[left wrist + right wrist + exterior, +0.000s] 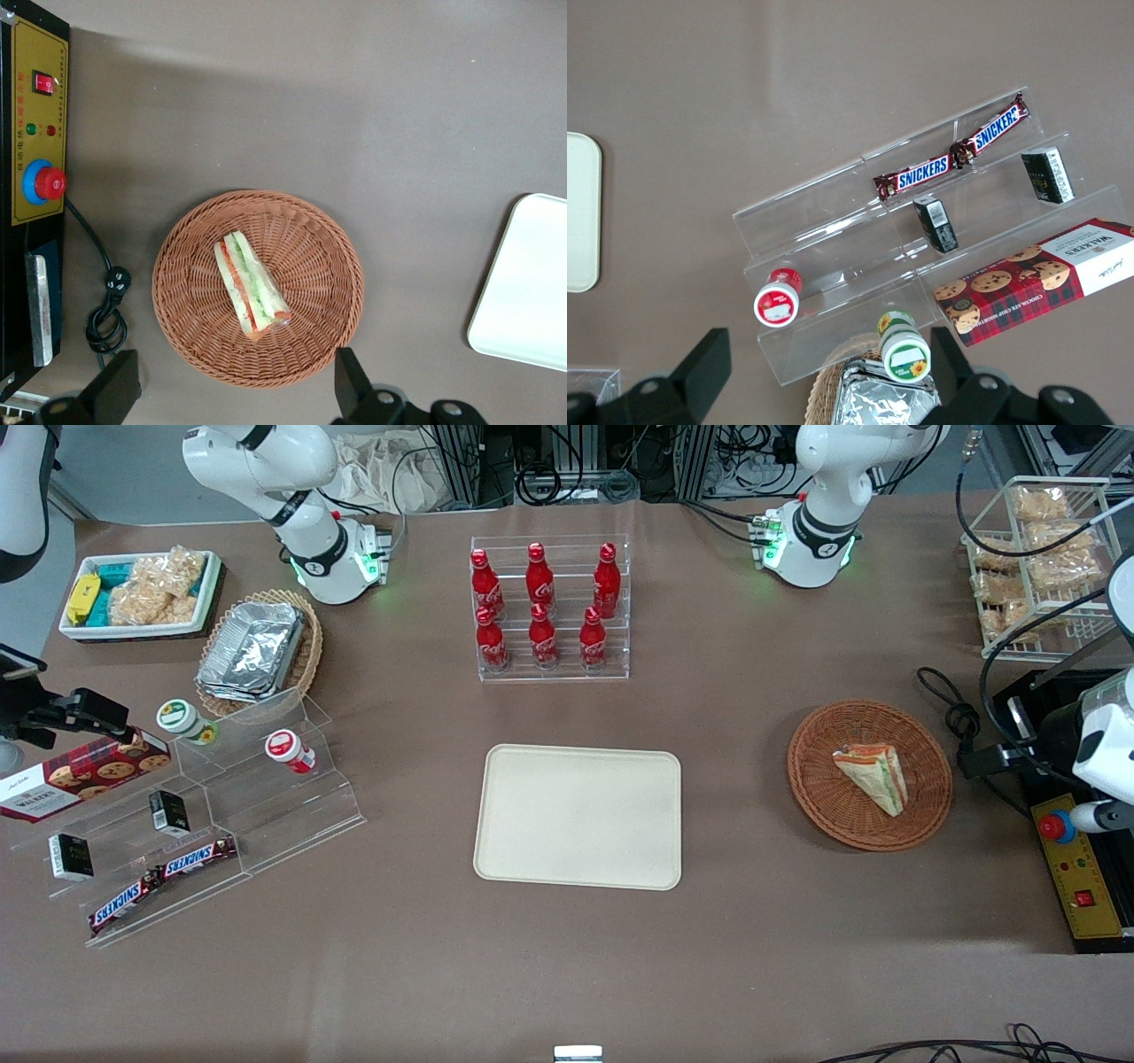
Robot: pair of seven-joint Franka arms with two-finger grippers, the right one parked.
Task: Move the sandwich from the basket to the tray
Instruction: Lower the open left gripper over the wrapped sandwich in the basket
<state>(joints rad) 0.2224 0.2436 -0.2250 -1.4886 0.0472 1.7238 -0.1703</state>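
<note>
The sandwich (873,775) (251,285), a wrapped wedge with green and red filling, lies in the round reddish-brown basket (824,806) (310,257) toward the working arm's end of the table. My gripper (232,354) hangs high above the basket's edge, open, its black fingers (350,376) spread wider than the sandwich and holding nothing. The arm's white wrist (1106,737) shows at the frame edge beside the basket. The cream tray (578,815) (527,283) lies flat and bare at mid-table.
A black and yellow control box (1076,877) (35,133) and a coiled cable (952,708) sit beside the basket. An acrylic rack of red bottles (549,611) stands farther back than the tray. A wire snack rack (1036,558) stands farther back than the basket.
</note>
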